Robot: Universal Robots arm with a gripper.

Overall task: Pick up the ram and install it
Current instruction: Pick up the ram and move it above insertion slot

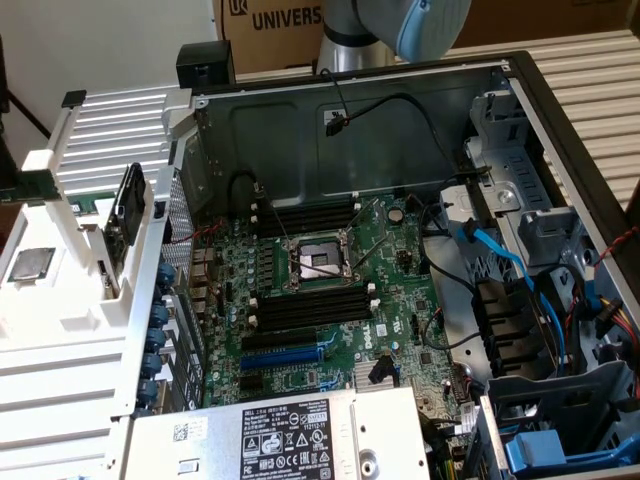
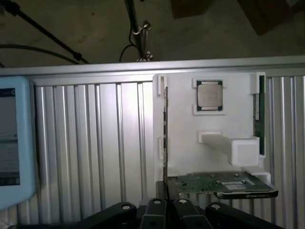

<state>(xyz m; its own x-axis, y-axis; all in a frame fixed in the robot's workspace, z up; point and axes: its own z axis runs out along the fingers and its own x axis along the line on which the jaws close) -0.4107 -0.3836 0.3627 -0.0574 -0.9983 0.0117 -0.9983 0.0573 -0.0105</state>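
At the exterior view's left, a white moulded plastic holder (image 1: 60, 310) rests on the ribbed aluminium worktop (image 1: 110, 135).

The ram (image 1: 28, 187), a long narrow dark-green circuit-board stick, is held in the claw, raised above this holder. It is well apart from the computer case.

In the holder, a square silver processor chip (image 1: 30, 262) lies flat in a recess. A dark expansion card (image 1: 130, 205) stands upright at the holder's edge nearest the case.

At centre, the open black metal computer case (image 1: 400, 110) exposes a green motherboard (image 1: 380, 250). Long black plastic memory slots (image 1: 305, 305) flank the processor socket (image 1: 320, 262). The grey robot arm (image 1: 400, 25) hangs above the case's rear wall.

In the wrist view, the black claw (image 2: 167, 207) is drawn closed and grips the ram. It faces the holder (image 2: 186, 124), where another ram (image 2: 260, 114) stick, the processor chip (image 2: 210, 95) and the expansion card (image 2: 219, 183) are seated. The claw touches only the ram in its grip.
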